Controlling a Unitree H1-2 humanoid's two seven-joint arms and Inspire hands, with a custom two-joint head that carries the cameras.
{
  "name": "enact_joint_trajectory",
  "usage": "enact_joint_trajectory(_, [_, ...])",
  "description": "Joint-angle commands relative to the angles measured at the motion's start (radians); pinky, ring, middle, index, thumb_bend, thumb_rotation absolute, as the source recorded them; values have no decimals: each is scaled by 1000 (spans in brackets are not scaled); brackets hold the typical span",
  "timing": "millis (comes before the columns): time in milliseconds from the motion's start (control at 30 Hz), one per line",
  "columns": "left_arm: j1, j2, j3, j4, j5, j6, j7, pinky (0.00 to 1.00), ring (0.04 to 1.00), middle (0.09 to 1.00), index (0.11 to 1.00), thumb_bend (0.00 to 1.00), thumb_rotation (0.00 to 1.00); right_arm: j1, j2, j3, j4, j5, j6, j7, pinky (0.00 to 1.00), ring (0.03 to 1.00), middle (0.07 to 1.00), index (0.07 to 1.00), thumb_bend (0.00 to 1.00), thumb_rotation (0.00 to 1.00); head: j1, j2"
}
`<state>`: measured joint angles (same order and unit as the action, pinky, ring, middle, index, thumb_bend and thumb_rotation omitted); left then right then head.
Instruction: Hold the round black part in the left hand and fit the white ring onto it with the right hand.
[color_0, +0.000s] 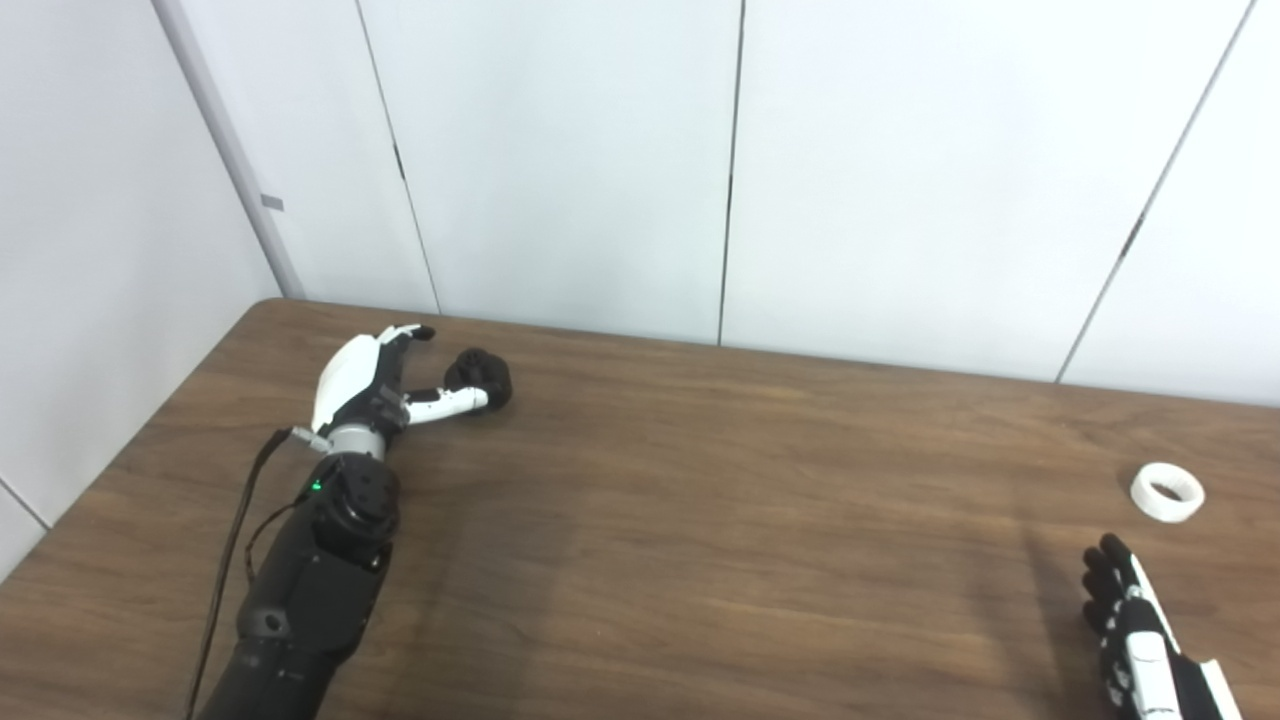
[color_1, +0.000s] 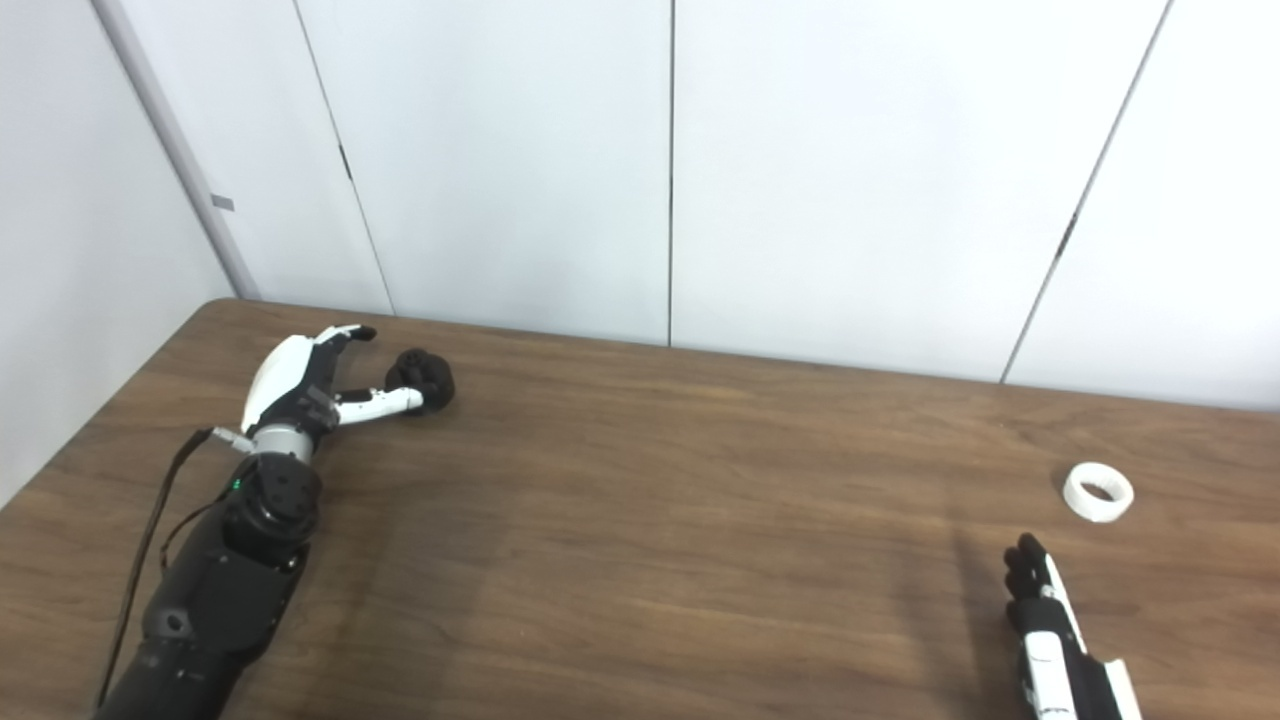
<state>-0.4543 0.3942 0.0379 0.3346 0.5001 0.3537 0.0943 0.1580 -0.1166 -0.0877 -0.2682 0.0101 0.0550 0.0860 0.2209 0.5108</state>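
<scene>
The round black part (color_0: 480, 376) lies on the brown table (color_0: 700, 500) at the far left, near the back edge. My left hand (color_0: 375, 385) is just left of it, fingers spread open, thumb stretched toward the part and touching or nearly touching its side. The white ring (color_0: 1167, 491) lies flat at the right side of the table. My right hand (color_0: 1135, 630) is low at the bottom right, short of the ring and apart from it, fingers extended and holding nothing.
White wall panels (color_0: 560, 160) stand right behind the table's back edge. A black cable (color_0: 235, 540) runs along my left forearm. The table's rounded left corner (color_0: 265, 305) is close to the left hand.
</scene>
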Motion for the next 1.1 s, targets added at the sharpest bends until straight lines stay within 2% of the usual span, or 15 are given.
enact_joint_trajectory(0, [-72,33,-17,15,10,0,4,1000,1000,961,850,960,407,17,-15,-4,-43,7,-15,0,1000,993,975,976,331,1000,1,1])
enact_joint_trajectory(200, [-111,40,-64,76,15,7,-2,1000,1000,961,850,969,417,19,-13,-6,-49,10,-6,-1,1000,995,978,977,332,1000,1,1])
enact_joint_trajectory(467, [-132,40,-90,123,-3,19,-34,1000,1000,973,853,974,421,21,-16,-9,-55,13,-8,2,1000,996,979,984,327,1000,-3,3])
enact_joint_trajectory(1067, [-137,60,-115,170,18,33,2,1000,1000,957,832,910,362,21,-20,-13,-61,12,-8,5,1000,996,979,984,322,1000,-2,10])
